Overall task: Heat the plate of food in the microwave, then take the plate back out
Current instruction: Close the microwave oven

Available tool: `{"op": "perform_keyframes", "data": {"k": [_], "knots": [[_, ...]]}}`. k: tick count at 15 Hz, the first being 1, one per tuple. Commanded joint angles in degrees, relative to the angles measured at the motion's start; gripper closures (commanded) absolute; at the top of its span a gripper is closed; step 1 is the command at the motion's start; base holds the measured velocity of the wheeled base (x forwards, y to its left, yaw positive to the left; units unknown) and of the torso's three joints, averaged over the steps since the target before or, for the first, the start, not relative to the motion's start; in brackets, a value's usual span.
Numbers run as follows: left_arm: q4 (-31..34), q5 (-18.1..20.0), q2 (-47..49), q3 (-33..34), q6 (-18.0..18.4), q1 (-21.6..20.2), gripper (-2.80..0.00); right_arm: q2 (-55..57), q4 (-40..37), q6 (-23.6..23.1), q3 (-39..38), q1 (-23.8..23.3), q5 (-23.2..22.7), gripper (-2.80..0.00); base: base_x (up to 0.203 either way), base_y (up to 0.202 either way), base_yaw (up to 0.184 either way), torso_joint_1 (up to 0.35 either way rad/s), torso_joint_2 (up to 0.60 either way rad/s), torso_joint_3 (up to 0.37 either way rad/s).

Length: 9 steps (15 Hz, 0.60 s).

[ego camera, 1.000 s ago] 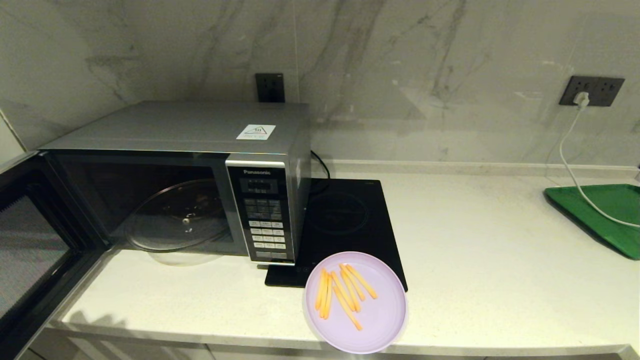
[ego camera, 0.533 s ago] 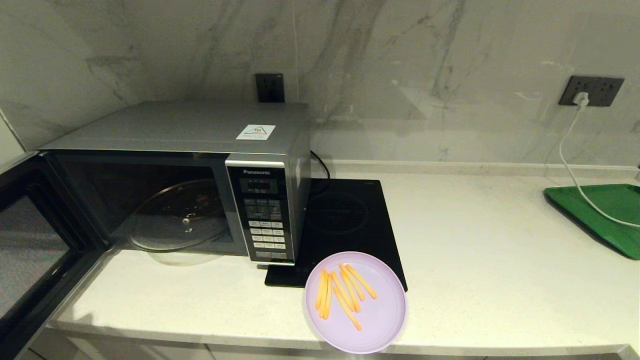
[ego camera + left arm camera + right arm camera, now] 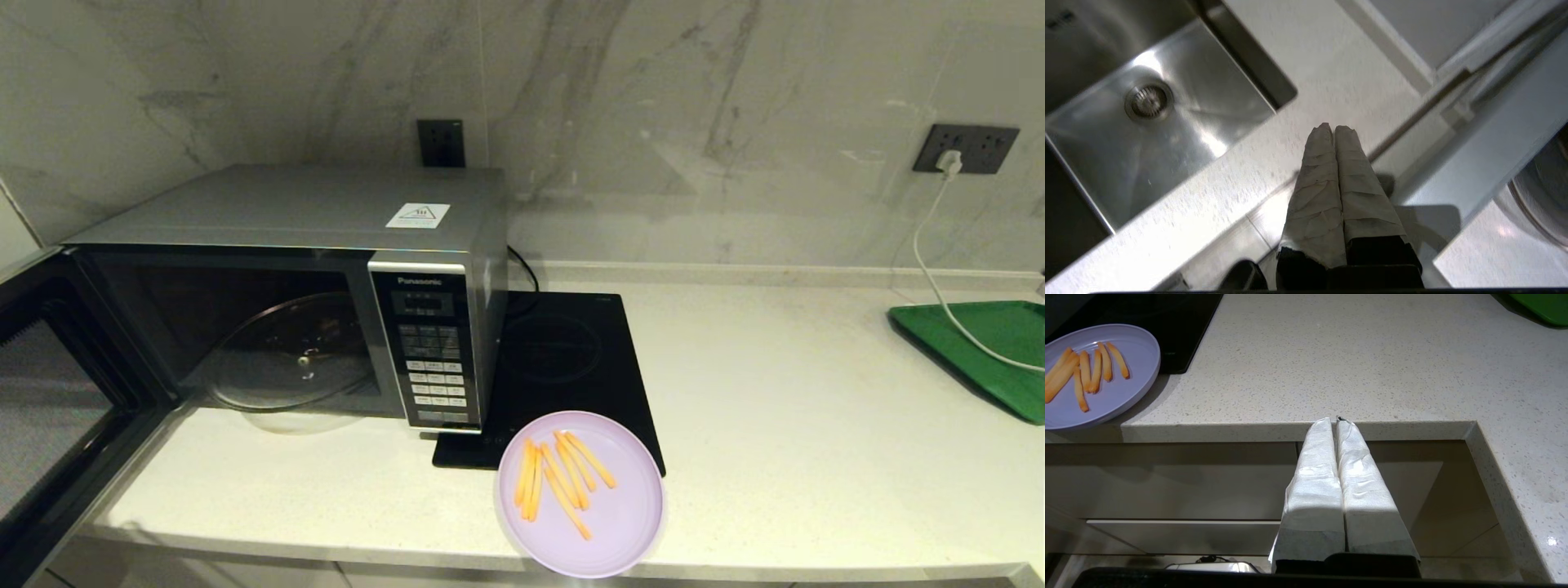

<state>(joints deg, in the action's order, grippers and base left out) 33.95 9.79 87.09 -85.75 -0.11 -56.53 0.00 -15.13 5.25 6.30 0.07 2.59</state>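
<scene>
**Door open, plate on the counter, both grippers closed and empty**

You've got the microwave [image 3: 326, 278] at the left of the counter [image 3: 816, 425] with its door [image 3: 49, 392] swung wide open toward the robot's left. The cavity is exposed and the glass turntable [image 3: 294, 359] is bare.

The plate of food [image 3: 580, 492] sits on the counter near the front edge, to the right of the microwave's button panel [image 3: 433, 359]. Its far rim overlaps the front corner of the black induction hob [image 3: 571, 367] (looks like it rests partly on the hob; hard to confirm contact). The fries [image 3: 559, 482] lie in a loose bunch on the left-centre of the plate. Nothing is touching the plate.

Neither arm shows in the head view.

Left gripper [image 3: 1335, 128]: fingers pressed together, holding nothing. From its wrist camera you see it hovering over the counter strip between a steel sink [image 3: 1147, 102] and the open microwave door, with the turntable edge just visible at one side.

Right gripper [image 3: 1336, 420]: fingers also pressed together, empty. It sits above and in front of the counter's front edge, tips about level with that edge in the wrist view. The plate is well off to the side of it in that view, apart from the fingers.

Also there: a green tray [image 3: 988, 351] at the far right of the counter, with a white cable [image 3: 931, 261] running across it from a wall socket [image 3: 967, 147].
</scene>
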Motion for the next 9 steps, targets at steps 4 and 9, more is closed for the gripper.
{"op": "perform_keyframes", "data": {"k": [4,9], "knots": [[5.64,1.89,-1.82,0.18,-0.12,0.59,0.0,0.0,-0.08,0.02,-0.06,0.01,0.04,0.0,0.0,0.0,0.0,0.0,0.0,0.0],[11.12,1.82,-3.58,0.45,-4.3,4.43,0.0,0.01,-0.08,0.02,-0.06,0.01,0.04,0.0,0.0,0.0,0.0,0.0,0.0,0.0]]}}
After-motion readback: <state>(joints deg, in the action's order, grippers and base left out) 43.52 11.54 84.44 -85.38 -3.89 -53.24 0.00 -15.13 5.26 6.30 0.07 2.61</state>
